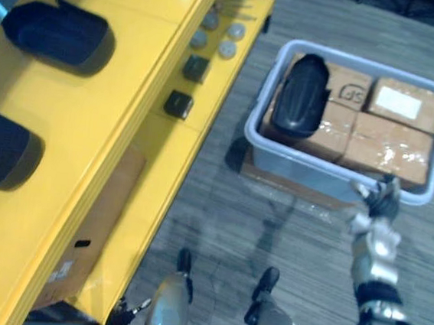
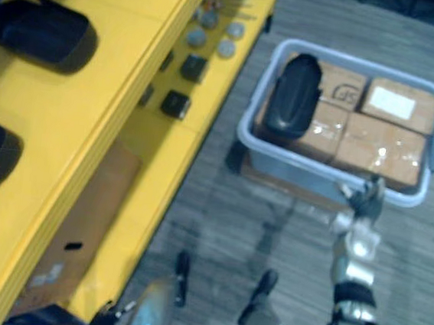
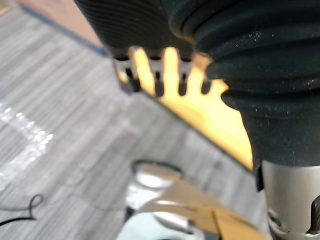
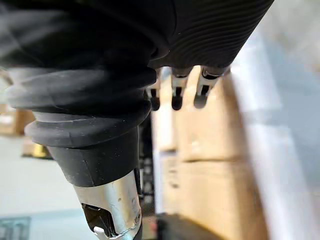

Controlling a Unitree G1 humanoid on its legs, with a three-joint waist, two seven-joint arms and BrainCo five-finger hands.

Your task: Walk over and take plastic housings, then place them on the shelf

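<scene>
One plastic housing [image 1: 302, 95] is lying on cardboard boxes [image 1: 388, 144] at the bin's [image 1: 338, 183] left end, open to a grasp. The right hand [image 1: 380, 200] is hovering at the bin's near rim, fingers loosely spread and empty, probably to reach in. Two housings [image 1: 56, 33] are sitting on the shelf [image 1: 132, 85]. The left hand [image 3: 145, 30] is hanging empty, fingers straight.

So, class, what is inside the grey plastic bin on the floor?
One black plastic housing lies on top of taped cardboard boxes, which fill the bin. Whatever sits under the boxes and the housing is covered.

R hand [image 1: 380, 205] out front, fingers loose; L hand [image 3: 132, 30] fingers straight.
</scene>
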